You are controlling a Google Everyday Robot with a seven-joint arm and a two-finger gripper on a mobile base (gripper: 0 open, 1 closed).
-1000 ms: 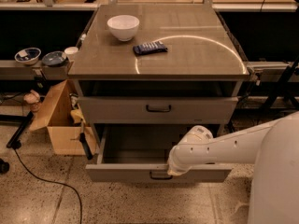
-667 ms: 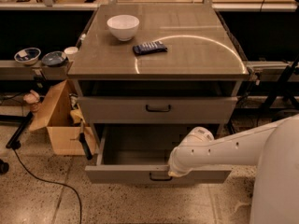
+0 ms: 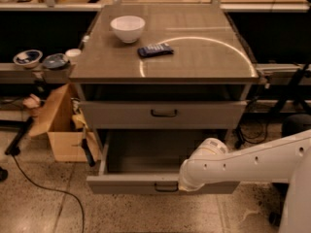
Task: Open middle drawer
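My gripper is at the front of the pulled-out middle drawer, hidden behind my arm; can't tell its grip.

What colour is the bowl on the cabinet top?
White bowl, camera view; gripper low, in front of the cabinet.

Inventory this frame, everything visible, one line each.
cabinet top: 1, grey-brown, centre
bowl: 1, white, cabinet top, back left
packet: 1, dark blue, cabinet top, beside bowl
upper drawer: 1, grey, under the top
middle drawer: 1, grey, pulled out below it
cardboard box: 1, brown, floor left of cabinet
small bowls: 2, bluish, left shelf
cable: 1, black, floor left
arm: 1, white, from right
gripper: 1, white, at middle drawer's handle
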